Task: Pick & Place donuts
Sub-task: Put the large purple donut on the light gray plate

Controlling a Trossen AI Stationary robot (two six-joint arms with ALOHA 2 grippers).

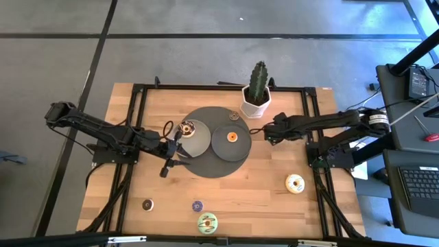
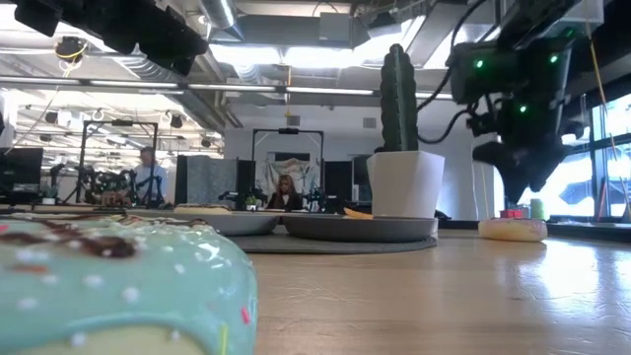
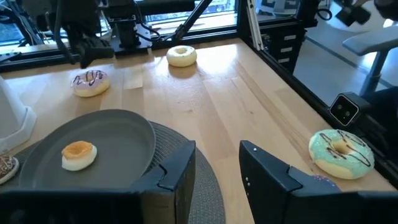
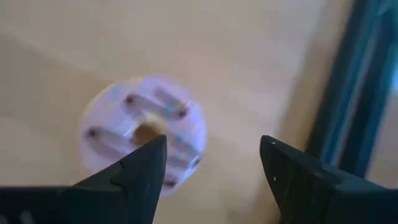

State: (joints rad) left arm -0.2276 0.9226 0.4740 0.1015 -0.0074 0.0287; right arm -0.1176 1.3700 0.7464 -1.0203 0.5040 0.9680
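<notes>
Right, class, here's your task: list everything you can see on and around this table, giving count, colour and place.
table: one, light wood
mat: one, dark, table centre
plates: two, grey, on the mat
donuts on plates: two; brown-and-white, orange
donut on mat: one, brown, near the cactus
donuts on bare wood: five; white, green, blue, brown, pale lilac
cactus: one, green, white pot, behind the mat
people: two, distant, in the room
left claw: open, empty, over the mat
right claw: open, above the lilac donut
</notes>
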